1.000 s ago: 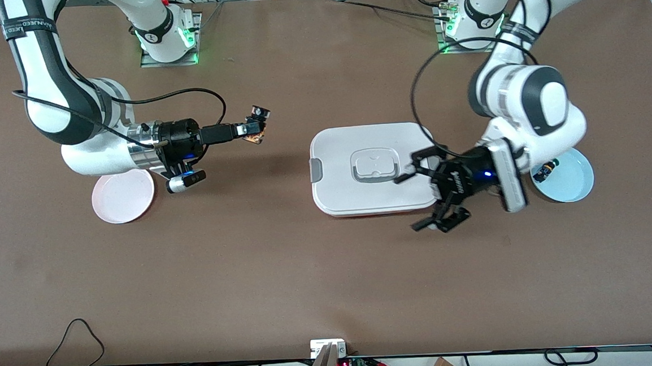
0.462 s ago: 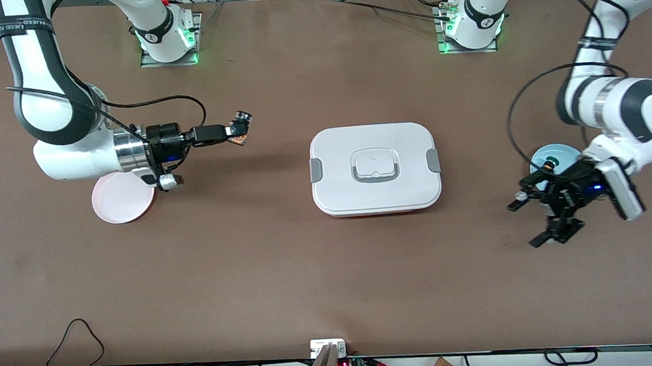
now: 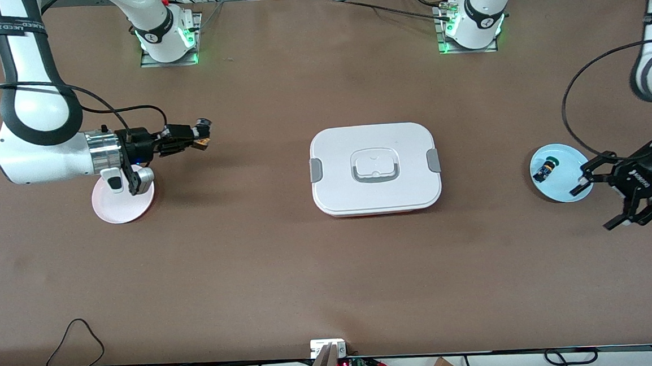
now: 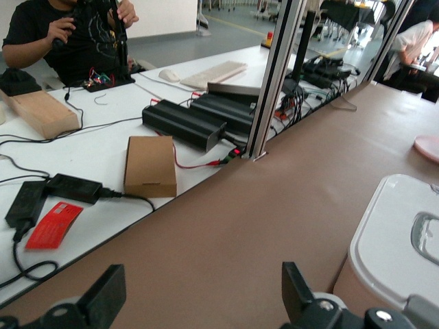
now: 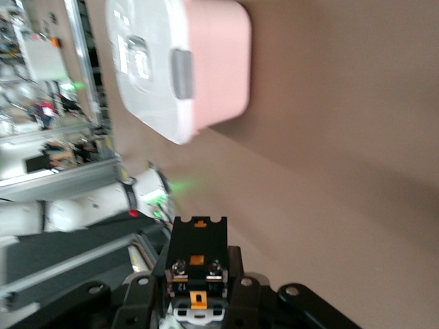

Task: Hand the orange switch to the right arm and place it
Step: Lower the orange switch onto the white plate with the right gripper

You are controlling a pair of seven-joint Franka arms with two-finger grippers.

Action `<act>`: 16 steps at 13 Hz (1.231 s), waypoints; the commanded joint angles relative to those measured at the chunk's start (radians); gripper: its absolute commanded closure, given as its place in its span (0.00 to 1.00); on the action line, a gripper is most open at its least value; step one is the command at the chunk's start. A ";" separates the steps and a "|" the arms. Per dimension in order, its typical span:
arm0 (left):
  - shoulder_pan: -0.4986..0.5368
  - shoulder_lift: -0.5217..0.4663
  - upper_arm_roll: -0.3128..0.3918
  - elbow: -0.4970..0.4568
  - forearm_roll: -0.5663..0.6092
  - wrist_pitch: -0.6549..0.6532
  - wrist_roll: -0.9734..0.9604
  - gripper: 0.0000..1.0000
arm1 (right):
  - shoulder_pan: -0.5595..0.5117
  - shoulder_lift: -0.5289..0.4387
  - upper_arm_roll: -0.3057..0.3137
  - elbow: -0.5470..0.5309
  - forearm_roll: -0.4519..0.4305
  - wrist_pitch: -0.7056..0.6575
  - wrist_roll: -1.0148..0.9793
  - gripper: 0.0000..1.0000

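The orange switch point(image 3: 202, 135), small and black with orange marks, is held in my right gripper point(image 3: 197, 139), which is shut on it in the air over bare table beside the pink plate point(image 3: 117, 210). In the right wrist view the switch point(image 5: 197, 257) sits clamped between the black fingers of the right gripper point(image 5: 197, 288). My left gripper point(image 3: 593, 203) is open and empty, over the table at the edge of the blue plate point(image 3: 572, 187). In the left wrist view the left gripper point(image 4: 202, 301) shows its black fingertips point(image 4: 104, 300) wide apart over brown table.
A white lidded container point(image 3: 375, 168) stands mid-table; it also shows in the right wrist view point(image 5: 175, 65) and the left wrist view point(image 4: 391, 240). A black-and-blue switch with a green cap point(image 3: 545, 169) lies on the blue plate.
My right arm has drawn back toward the pink plate with the switch. My left arm has swung from the container out to the blue plate, gripper staying open.
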 commanded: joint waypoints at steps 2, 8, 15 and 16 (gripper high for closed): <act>-0.017 -0.107 0.086 -0.013 0.248 -0.079 -0.194 0.00 | -0.019 -0.018 -0.044 0.006 -0.245 -0.003 -0.175 0.79; -0.057 -0.191 0.141 0.006 0.540 -0.128 -0.467 0.00 | -0.012 -0.033 -0.044 0.018 -0.762 0.193 -0.393 0.79; -0.178 -0.260 0.233 0.047 0.763 -0.313 -0.955 0.00 | -0.018 -0.004 -0.044 -0.083 -0.982 0.540 -0.748 0.79; -0.215 -0.274 0.256 0.047 0.792 -0.323 -1.019 0.00 | -0.018 -0.002 -0.044 -0.098 -1.000 0.570 -0.772 0.79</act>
